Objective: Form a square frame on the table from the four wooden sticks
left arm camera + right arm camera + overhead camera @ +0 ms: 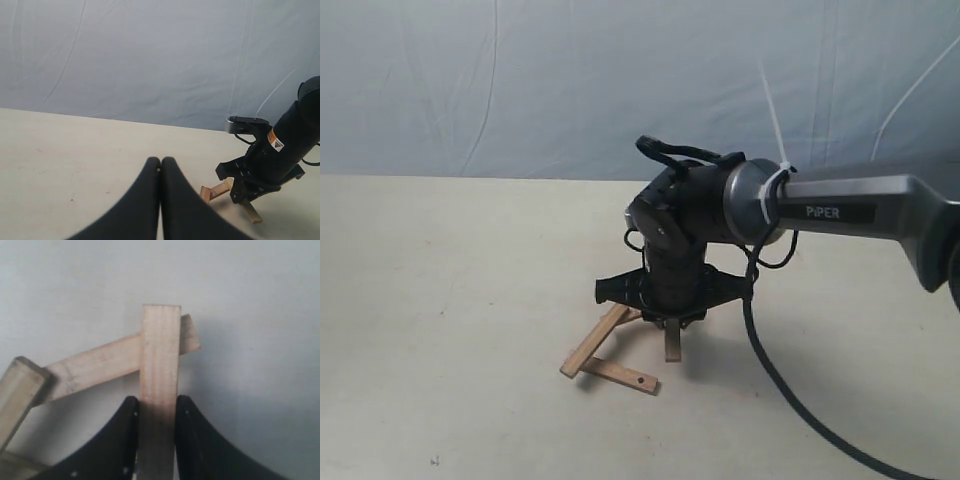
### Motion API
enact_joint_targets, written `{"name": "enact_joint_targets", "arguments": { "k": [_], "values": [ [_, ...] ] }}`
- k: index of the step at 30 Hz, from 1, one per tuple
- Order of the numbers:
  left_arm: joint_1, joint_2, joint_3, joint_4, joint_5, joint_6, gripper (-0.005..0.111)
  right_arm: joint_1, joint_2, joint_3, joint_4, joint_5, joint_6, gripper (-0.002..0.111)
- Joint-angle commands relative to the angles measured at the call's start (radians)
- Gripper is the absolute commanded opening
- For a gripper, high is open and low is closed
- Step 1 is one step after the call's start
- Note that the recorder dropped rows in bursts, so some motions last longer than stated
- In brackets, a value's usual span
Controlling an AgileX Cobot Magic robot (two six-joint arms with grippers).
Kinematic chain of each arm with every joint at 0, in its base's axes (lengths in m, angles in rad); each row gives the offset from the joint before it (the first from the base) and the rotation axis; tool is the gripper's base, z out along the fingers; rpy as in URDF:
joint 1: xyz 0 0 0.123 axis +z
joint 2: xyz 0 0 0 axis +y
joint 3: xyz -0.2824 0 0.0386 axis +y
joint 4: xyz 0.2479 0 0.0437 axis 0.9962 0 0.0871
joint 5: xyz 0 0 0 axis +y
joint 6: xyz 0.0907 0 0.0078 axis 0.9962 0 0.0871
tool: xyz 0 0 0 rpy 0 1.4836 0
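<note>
Above the table, the right gripper clamps a wooden stick between its fingers, crossing another stick.

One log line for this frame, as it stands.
right hand: shut on stick, overlapping second stick | left hand: shut, empty | status: square incomplete

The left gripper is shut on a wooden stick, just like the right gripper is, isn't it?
Not quite. The left gripper is shut, but on nothing: the left wrist view shows it closed tight with no stick in it. Only the right gripper is shut on a wooden stick, as the right wrist view shows.
</note>
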Motion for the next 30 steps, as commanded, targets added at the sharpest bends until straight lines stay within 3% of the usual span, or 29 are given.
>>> {"name": "enact_joint_targets", "arguments": {
  "k": [1,8,15,21,26,30],
  "values": [
    [-0.006,-0.006,0.002,0.003,0.003,0.002,0.0,0.002,0.023,0.004,-0.041,0.014,0.004,-0.001],
    [-0.006,-0.006,0.002,0.001,0.002,0.002,0.0,0.0,0.023,-0.006,-0.069,-0.027,0.052,-0.001],
    [-0.006,-0.006,0.002,-0.001,0.004,0.002,0.0,0.0,0.048,-0.029,0.043,-0.113,0.053,-0.001],
    [-0.006,-0.001,0.002,-0.073,0.015,0.002,0.0,0.0,0.057,-0.061,0.02,-0.001,-0.166,-0.001],
    [-0.006,0.273,0.002,-0.137,-0.053,0.006,0.0,0.0,0.057,-0.095,0.035,0.045,-0.26,-0.001],
    [-0.006,0.507,-0.079,-0.137,-0.064,0.006,0.0,0.0,0.057,-0.095,0.045,0.033,-0.268,-0.001]
  ]
}}
